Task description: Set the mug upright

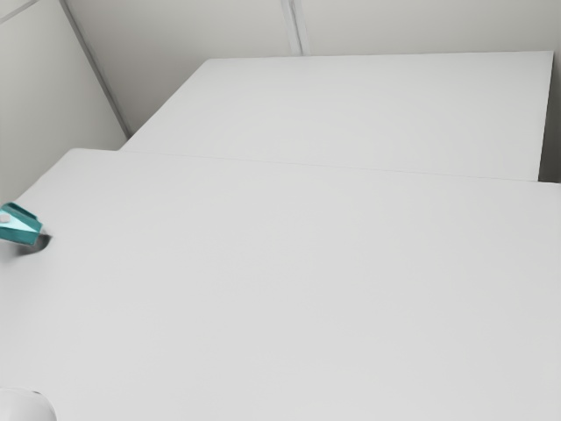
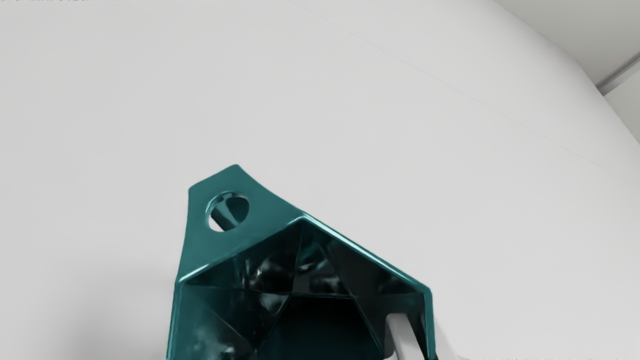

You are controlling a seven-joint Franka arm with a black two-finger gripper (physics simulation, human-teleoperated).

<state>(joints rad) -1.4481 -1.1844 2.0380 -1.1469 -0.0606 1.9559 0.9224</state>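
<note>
The teal, faceted mug [image 1: 19,226] is tilted at the exterior view's left edge, partly cut off, with a dark shadow close beneath it. A small pale patch on it may be a fingertip. In the wrist view the open mouth of the mug [image 2: 240,250] faces the camera, and its flat handle with a round hole points away from the gripper [image 2: 429,336]. One pale finger is inside the mouth and the other stands outside, with the mug's wall held between them. Whether the mug touches the table cannot be told.
A white table [image 1: 307,281] spreads under the mug, and a second white surface [image 1: 351,110] adjoins its far edge. Pale walls [image 1: 202,26] stand behind. A rounded white shape [image 1: 24,406] is at the exterior view's lower left corner.
</note>
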